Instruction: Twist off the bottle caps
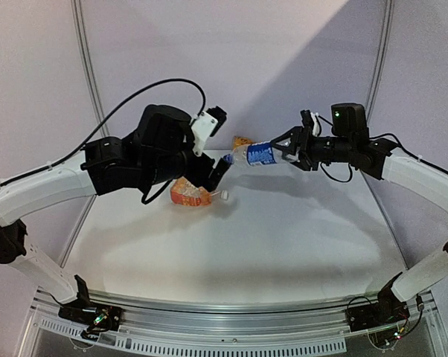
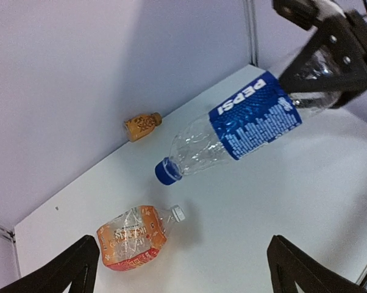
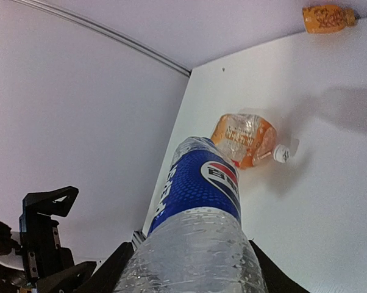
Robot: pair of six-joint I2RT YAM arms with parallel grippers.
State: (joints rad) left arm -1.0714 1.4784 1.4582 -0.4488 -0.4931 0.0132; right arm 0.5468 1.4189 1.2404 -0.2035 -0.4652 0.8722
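My right gripper (image 1: 287, 149) (image 3: 189, 265) is shut on the base end of the clear water bottle with the blue label (image 1: 260, 154) (image 2: 256, 116) (image 3: 199, 183) and holds it level above the table. Its dark blue cap (image 2: 167, 172) (image 1: 230, 158) points toward my left gripper (image 1: 222, 149) (image 2: 183, 253). That gripper is open wide, with nothing between its fingers, a little back from the cap. The orange bottle (image 1: 189, 195) (image 2: 131, 238) (image 3: 243, 139) lies on its side on the table below, with its white cap (image 1: 225, 195) (image 2: 178, 213) (image 3: 281, 153) on.
A small orange bottle (image 1: 242, 141) (image 2: 141, 125) (image 3: 327, 18) lies by the back wall. The white table (image 1: 283, 238) is closed in by walls at the back and left. The left gripper hides the orange bottle's upper right part from the top view.
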